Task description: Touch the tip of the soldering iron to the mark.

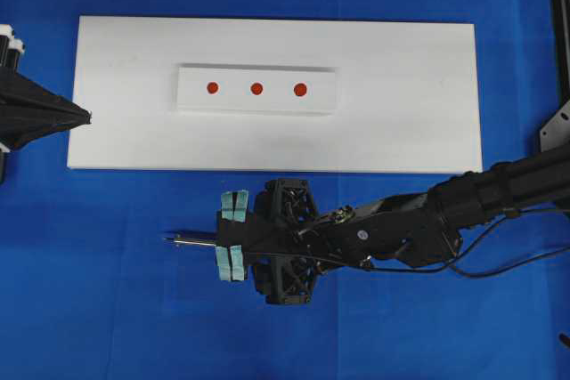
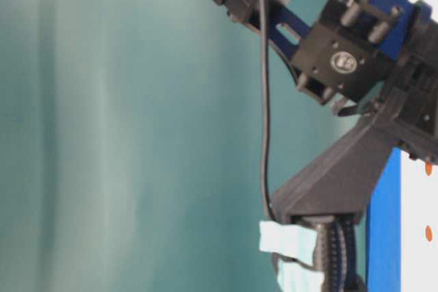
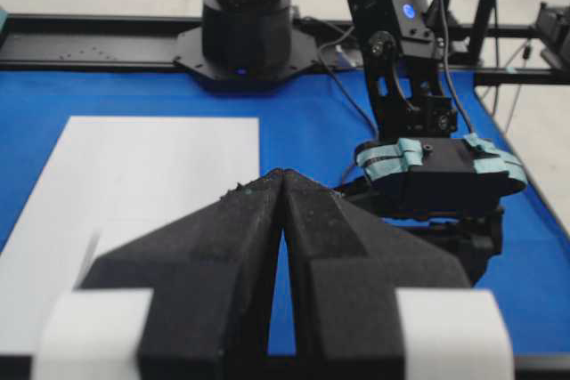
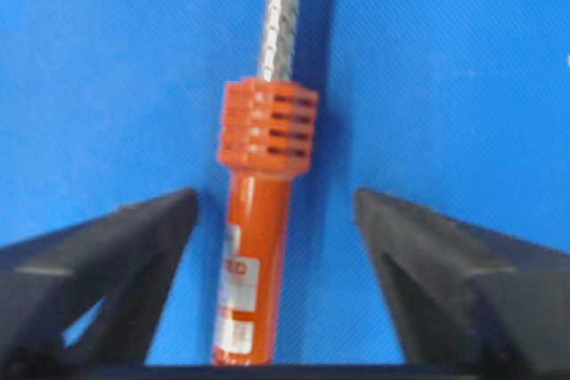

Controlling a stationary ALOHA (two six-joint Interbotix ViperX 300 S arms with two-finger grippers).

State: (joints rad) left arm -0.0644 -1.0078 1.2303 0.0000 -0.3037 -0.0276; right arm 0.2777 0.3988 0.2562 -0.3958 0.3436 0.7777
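Observation:
The soldering iron lies on the blue mat in front of the white board; only its metal shaft (image 1: 189,239) sticks out to the left in the overhead view. In the right wrist view its red-orange handle (image 4: 254,246) lies between the jaws, nearer the left finger, touching neither. My right gripper (image 1: 232,234) is open around the handle and also shows in the right wrist view (image 4: 276,202). Three red marks (image 1: 256,88) sit in a row on a small raised white strip (image 1: 191,100). My left gripper (image 1: 87,117) is shut and empty at the board's left edge, seen also in the left wrist view (image 3: 283,175).
The white board (image 1: 401,131) lies across the blue mat (image 1: 107,291). The right arm (image 1: 445,211) reaches in from the right, with a black cable trailing behind it. A black frame stands at the right edge (image 1: 559,33).

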